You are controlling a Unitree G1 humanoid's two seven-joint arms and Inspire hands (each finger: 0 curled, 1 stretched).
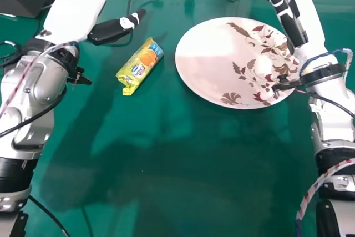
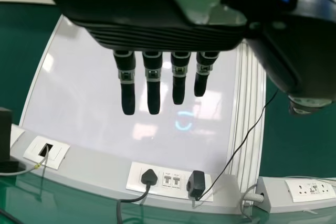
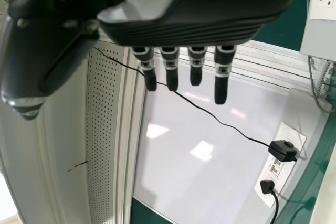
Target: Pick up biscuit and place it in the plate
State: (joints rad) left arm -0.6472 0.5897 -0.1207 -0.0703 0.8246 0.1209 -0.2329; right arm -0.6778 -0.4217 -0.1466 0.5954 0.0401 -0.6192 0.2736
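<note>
On green table (image 1: pixel 183 181), biscuit (image 1: pixel 140 66) lies between left hand (image 1: pixel 75 14) and plate (image 1: pixel 205 54), presumably for a short carry. Left's fingers straight, likely ready to grasp; right hand (image 1: pixel 309 20), also open, probably spare.

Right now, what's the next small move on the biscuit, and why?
Probably ease the left hand rightward and toward the robot, to line up over the yellow biscuit packet. Its fingers are straight and hold nothing, and the packet lies beside the plate, on that hand's side.
</note>
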